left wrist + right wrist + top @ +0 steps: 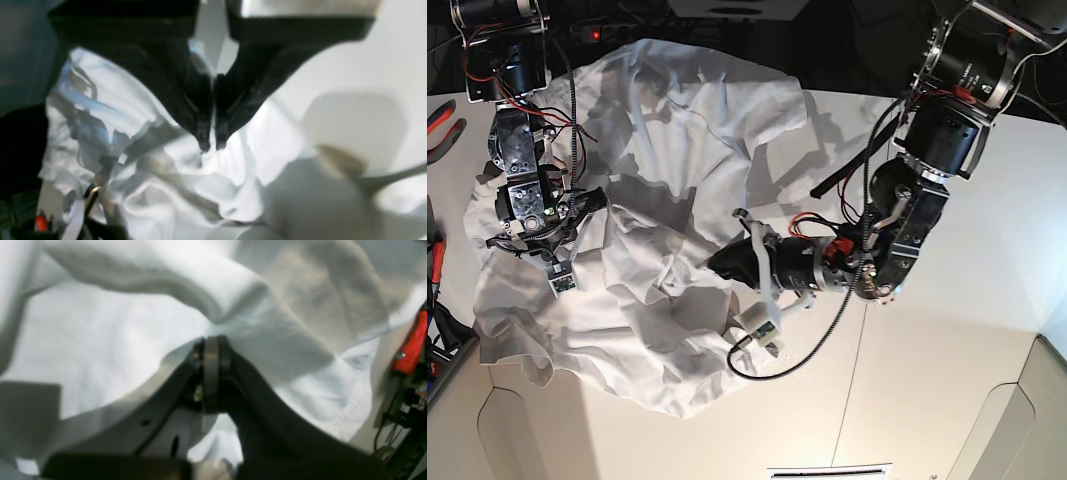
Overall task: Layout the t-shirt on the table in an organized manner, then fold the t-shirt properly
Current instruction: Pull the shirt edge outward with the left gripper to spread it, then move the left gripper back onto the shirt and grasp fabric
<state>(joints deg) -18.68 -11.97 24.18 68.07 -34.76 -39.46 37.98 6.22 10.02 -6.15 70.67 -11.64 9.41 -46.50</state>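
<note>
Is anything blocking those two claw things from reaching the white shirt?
Nothing visible. The left end effector is shut right at the crumpled t-shirt, and the right end effector is shut on its cloth.

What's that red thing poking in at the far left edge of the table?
Start at the wide white table, go past the crumpled white cotton t-shirt to its left edge. There lies a pair of red-handled pliers, one bright red tool beside the white cloth.
</note>
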